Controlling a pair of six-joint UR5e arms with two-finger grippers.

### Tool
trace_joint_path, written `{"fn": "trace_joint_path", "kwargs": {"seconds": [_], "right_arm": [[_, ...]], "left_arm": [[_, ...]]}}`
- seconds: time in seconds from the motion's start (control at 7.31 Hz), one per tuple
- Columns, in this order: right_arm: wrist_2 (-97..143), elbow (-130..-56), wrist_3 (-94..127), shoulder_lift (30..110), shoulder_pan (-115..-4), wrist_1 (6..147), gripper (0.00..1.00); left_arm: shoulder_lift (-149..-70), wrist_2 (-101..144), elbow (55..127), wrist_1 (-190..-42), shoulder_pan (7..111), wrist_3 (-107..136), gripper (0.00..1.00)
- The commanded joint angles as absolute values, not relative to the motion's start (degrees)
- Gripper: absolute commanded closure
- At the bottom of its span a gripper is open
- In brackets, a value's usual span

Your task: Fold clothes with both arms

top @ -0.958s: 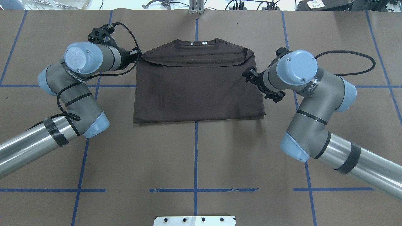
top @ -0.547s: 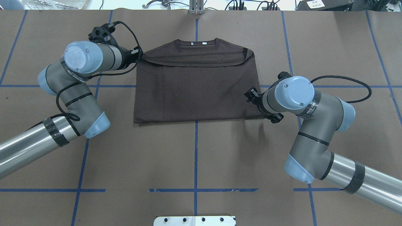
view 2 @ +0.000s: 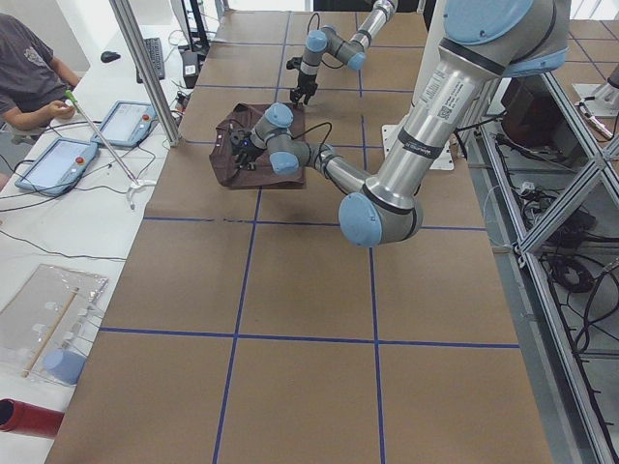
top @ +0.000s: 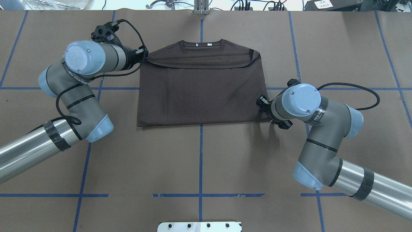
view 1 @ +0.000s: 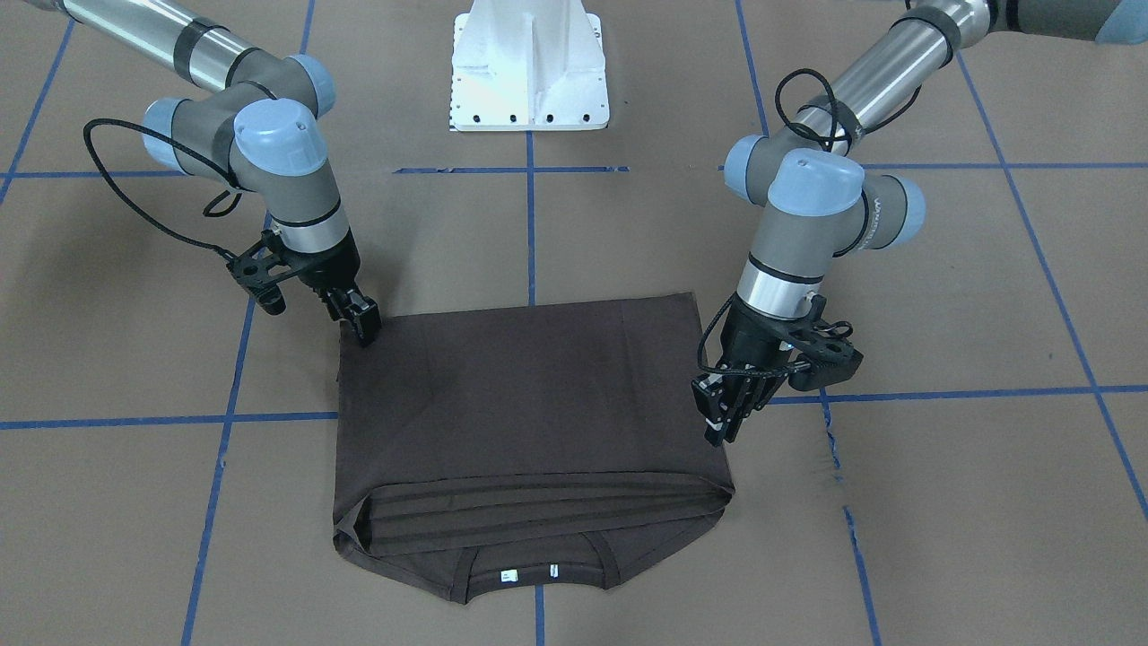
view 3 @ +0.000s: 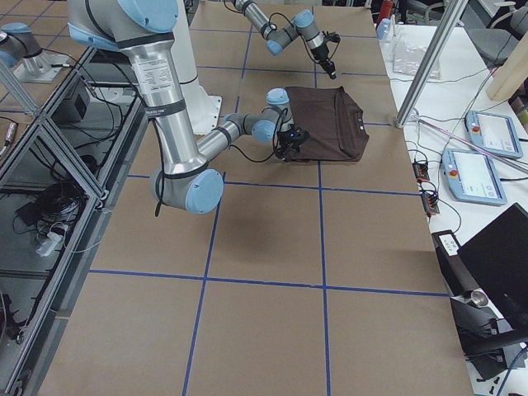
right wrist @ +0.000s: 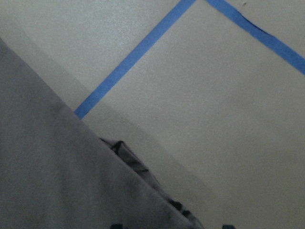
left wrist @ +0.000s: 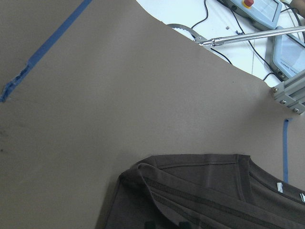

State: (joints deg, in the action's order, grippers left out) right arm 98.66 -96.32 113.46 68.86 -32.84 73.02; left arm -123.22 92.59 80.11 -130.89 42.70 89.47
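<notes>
The dark brown T-shirt [top: 202, 93] lies folded flat, its collar [top: 202, 43] and white tags [view 1: 529, 572] at the far edge. My left gripper [top: 145, 55] is at the shirt's far left corner, low over the folded shoulder edge [view 1: 720, 431]. In the left wrist view its tips [left wrist: 166, 224] stand a little apart above the cloth. My right gripper [top: 261, 103] is at the shirt's near right hem corner [view 1: 366, 330]. In the right wrist view its tips [right wrist: 170, 226] are wide apart, with the shirt's corner [right wrist: 47, 181] below them.
The table is covered in brown paper with blue tape lines [top: 201, 161]. The white bolted base [view 1: 529, 72] stands at the robot's side of the table. A metal post [top: 201, 6] rises at the far edge. An operator [view 2: 29, 68] and tablets [view 2: 58, 164] are beyond it.
My right gripper has moved from the middle of the shirt's right edge back to the near hem corner. My left gripper has shifted slightly toward the far edge.
</notes>
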Motion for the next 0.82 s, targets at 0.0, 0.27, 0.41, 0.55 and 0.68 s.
{"fn": "trace_joint_path", "kwargs": {"seconds": [0.0,0.27,0.41,0.55,0.68], "right_arm": [[99.0,-96.5,113.4,69.2,-33.0,73.0,1.00],[99.3,-101.8,114.2,72.0,-32.9,73.1,1.00],[101.1,-107.0,115.8,74.1,-31.6,74.0,1.00],[104.4,-114.3,117.9,79.2,-29.6,74.0,1.00],[107.0,-120.8,118.5,84.6,-26.2,74.0,1.00]], "left_arm": [[-123.2,92.5,80.2,-130.9,42.7,89.5,0.71],[-123.3,92.5,80.2,-130.9,42.6,89.5,0.71],[-123.3,92.6,80.5,-130.9,42.6,89.5,0.71],[-123.3,92.9,80.5,-130.9,42.6,89.6,0.71],[-123.3,92.9,80.8,-131.4,42.5,89.5,0.72]]}}
